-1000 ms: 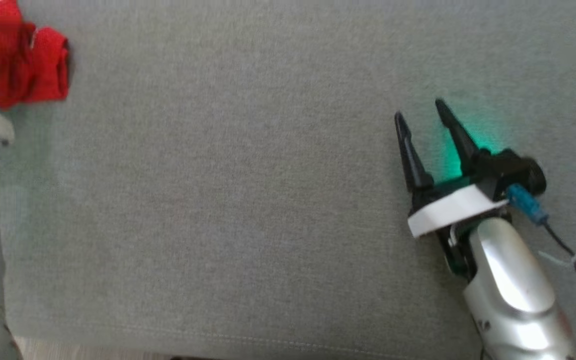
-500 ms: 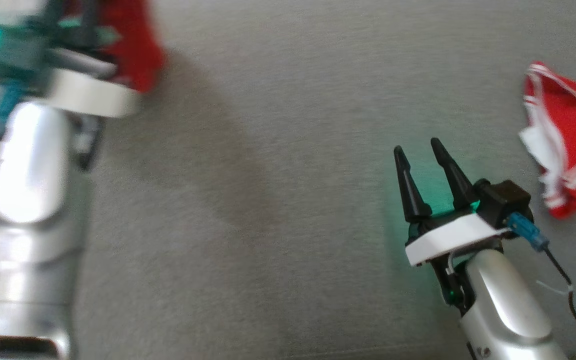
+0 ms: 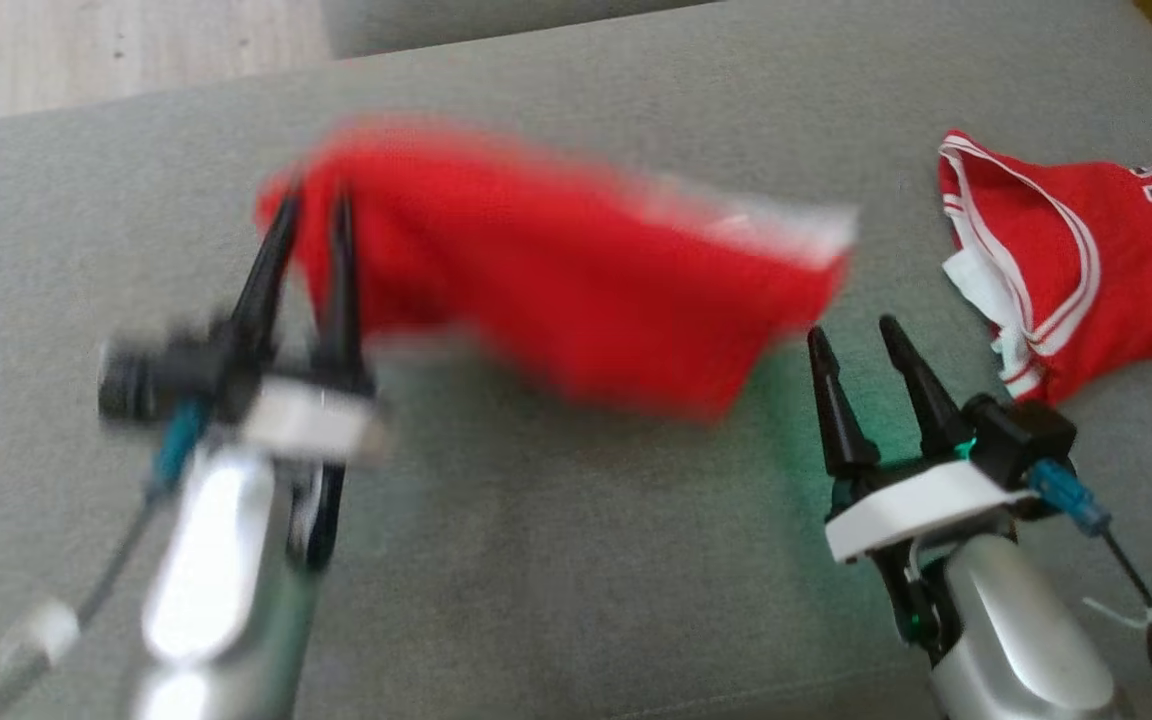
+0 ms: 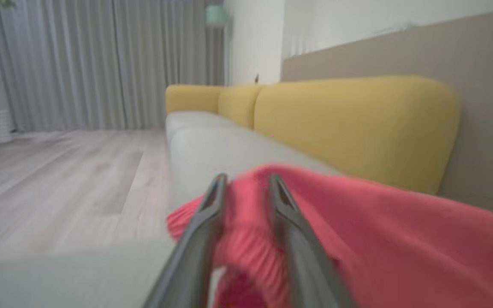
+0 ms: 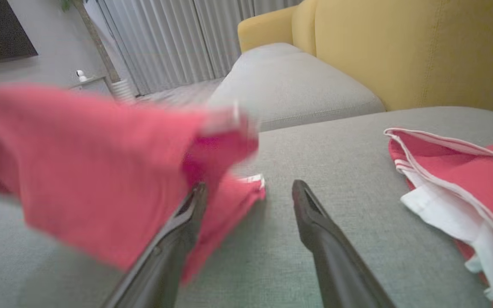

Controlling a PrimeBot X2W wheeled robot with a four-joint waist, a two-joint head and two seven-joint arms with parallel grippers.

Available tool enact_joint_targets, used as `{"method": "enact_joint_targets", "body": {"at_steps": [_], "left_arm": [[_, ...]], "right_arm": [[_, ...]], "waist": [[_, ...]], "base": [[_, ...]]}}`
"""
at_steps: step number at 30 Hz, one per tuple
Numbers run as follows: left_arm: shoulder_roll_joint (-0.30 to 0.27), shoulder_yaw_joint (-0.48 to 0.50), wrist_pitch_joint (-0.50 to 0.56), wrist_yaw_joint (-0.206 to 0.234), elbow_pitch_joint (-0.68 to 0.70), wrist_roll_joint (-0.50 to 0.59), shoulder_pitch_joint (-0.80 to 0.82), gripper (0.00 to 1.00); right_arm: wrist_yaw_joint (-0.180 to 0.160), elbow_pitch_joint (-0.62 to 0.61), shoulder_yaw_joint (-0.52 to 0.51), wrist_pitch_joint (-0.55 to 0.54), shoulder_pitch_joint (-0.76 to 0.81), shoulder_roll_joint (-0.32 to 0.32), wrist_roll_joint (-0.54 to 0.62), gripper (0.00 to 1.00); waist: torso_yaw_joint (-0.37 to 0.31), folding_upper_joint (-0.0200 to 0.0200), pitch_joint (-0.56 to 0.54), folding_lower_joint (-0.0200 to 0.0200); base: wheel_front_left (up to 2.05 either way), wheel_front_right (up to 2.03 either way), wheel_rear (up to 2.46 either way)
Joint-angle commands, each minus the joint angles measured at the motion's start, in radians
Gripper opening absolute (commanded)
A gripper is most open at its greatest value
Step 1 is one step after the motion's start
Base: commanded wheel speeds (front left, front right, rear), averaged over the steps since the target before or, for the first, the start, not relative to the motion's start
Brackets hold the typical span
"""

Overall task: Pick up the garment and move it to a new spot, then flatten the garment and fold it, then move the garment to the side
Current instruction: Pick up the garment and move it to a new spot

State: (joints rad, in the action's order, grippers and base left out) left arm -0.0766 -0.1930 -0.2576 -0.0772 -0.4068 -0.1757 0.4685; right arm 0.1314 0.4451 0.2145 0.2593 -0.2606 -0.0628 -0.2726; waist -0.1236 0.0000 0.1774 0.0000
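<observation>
A plain red garment (image 3: pixel 556 290) hangs blurred in the air above the grey sofa seat (image 3: pixel 586 560), stretched from upper left towards the middle. My left gripper (image 3: pixel 316 200) is opening at its left edge, and the left wrist view shows that gripper (image 4: pixel 247 179) with the red cloth (image 4: pixel 379 222) bunched between its fingers. To the right, low over the seat, my right gripper (image 3: pixel 851 330) is open and holds nothing. In the right wrist view the garment (image 5: pixel 92 162) trails just past the left finger of the open gripper (image 5: pixel 250 186).
A second red jersey (image 3: pixel 1086 270) with white trim and lettering lies on the seat at the right, also seen as the jersey (image 5: pixel 464 171) beside my right gripper. Yellow backrests (image 4: pixel 349 124) rise behind the seat. Wooden floor (image 3: pixel 116 50) lies beyond the far left edge.
The head camera has swung, so the whole picture shifted. My left arm has carried the red garment across the seat's middle. The right gripper stays open.
</observation>
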Motion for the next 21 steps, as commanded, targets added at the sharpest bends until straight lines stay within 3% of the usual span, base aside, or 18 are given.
{"method": "enact_joint_targets", "body": {"at_steps": [1,6,21], "left_arm": [[-0.013,0.044,-0.004,0.014,0.017,0.007,-0.016,1.0],[-0.004,0.12,-0.004,0.052,-0.03,0.015,-0.163,1.0],[0.021,0.205,-0.004,0.088,0.052,0.088,-0.406,1.0]], "right_arm": [[-0.001,-0.026,0.016,0.002,-0.005,0.012,0.004,1.0],[-0.001,-0.015,0.004,0.002,0.004,0.013,0.019,1.0],[-0.001,0.015,-0.01,0.002,0.052,0.013,0.015,1.0]], "waist": [[0.016,0.0,-0.005,0.0],[0.052,0.0,-0.015,0.0],[0.083,0.0,-0.11,0.0]], "base": [[0.0,0.0,0.0],[0.0,0.0,0.0],[0.0,0.0,0.0]]}}
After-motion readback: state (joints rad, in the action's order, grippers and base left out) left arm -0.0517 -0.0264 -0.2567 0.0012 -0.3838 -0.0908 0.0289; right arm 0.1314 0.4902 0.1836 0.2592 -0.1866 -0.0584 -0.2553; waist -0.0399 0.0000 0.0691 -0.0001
